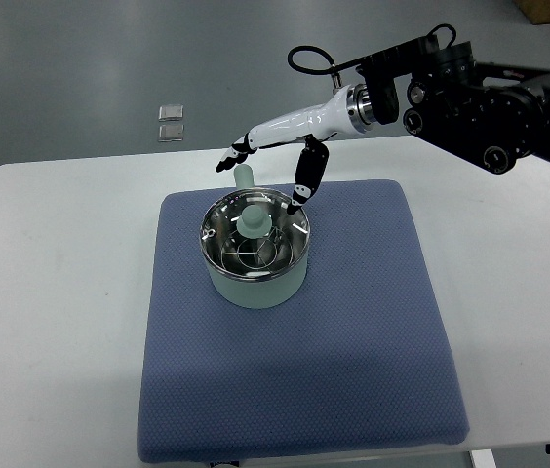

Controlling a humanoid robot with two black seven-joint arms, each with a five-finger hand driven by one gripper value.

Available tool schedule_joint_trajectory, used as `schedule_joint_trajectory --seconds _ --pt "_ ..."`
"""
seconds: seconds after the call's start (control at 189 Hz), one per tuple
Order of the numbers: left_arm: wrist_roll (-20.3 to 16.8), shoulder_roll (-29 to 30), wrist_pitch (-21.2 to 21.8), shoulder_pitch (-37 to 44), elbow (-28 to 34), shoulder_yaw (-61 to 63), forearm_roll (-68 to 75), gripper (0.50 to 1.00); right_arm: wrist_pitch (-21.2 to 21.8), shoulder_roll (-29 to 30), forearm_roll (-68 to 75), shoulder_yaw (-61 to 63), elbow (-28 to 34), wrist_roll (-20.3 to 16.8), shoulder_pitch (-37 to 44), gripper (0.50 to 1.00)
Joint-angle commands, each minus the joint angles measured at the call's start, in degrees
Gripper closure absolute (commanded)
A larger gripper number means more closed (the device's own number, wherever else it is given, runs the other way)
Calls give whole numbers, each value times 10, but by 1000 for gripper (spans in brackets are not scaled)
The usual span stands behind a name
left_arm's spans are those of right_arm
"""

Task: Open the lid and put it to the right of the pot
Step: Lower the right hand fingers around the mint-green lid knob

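- The pot (255,255), a pale green one with a glass lid (254,234), is seen standing on the upper left part of a blue mat (353,351), which lies on a white counter (51,322).
- The lid is still seated on the pot, and its pale green knob (253,220) stands upright at the middle.
- The right hand (273,164) is reached in from the picture's upper right; no left arm is seen in the picture.
- The hand's fingers (231,158) are stretched out toward the left and the thumb (304,185) is hung downward, so the hand is held spread and nothing is gripped.
- The thumb tip is seen at the lid's upper right rim; whether it touches the rim cannot be told.
- From the hand, the knob lies lower in the picture, between the thumb and the fingertips; a move down the picture and a descent are judged to be needed before the fingers can be closed round it.
- The pot's stubby handle (244,176) points toward the top of the picture, just below the fingers; the pot's long axis therefore runs up and down the picture.
- The lid itself is round, so no direction is favoured for the grasp beyond the upright knob.
- The mat to the right of the pot is bare and is judged a fit spot for the lid.
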Motion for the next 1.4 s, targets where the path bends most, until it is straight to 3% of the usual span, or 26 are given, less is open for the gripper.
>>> schedule_joint_trajectory --seconds 0.0,0.111,0.55,0.571,0.904,1.142,1.395 --pt "0 0 0 0 0 0 0 500 -11 9 -20 -26 0 0 25 566" --pt "0 0 0 0 0 0 0 500 -36 37 -45 -43 -1 -1 28 570" --pt "0 0 0 0 0 0 0 500 -42 51 -49 -54 -3 -6 15 597" --pt "0 0 0 -1 0 0 0 500 -42 51 -50 -57 -4 -6 12 625" --pt "0 0 -1 0 -2 0 0 500 -63 50 -50 -68 -6 -6 0 673" --pt "0 0 -1 -1 -2 1 0 500 -75 47 -49 -66 -6 -5 -3 771" --pt "0 0 -1 0 -2 0 0 500 -83 44 -47 -60 -5 -3 -17 775"
